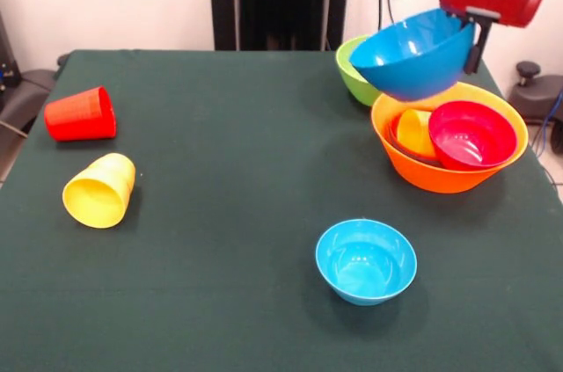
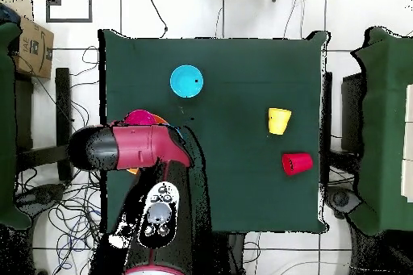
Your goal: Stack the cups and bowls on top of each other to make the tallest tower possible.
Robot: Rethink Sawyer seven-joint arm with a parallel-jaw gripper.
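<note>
The pincer (image 1: 476,38) of the red and black arm (image 2: 137,147) pinches the rim of a medium blue bowl (image 1: 413,55), holding it tilted in the air with its opening turned up and sideways. The lifted bowl hangs directly above the large orange bowl (image 1: 440,174), apart from it, over that bowl's far rim. Inside the large orange bowl sit a crimson bowl (image 1: 472,134), leaning against its wall, and beside it a yellow-orange cup (image 1: 413,132) nested in a small orange-red bowl. Just behind the large orange bowl, mostly hidden by the lifted blue one, stands a lime green bowl (image 1: 352,73). Nearer the camera than the large orange bowl, well apart from it, a small light-blue bowl (image 1: 366,260) stands upright and empty on the dark green tabletop (image 1: 229,170). Far across the tabletop from the large orange bowl lie two cups on their sides: a red cup (image 1: 81,114) and, just in front of it, a yellow cup (image 1: 98,190).
</note>
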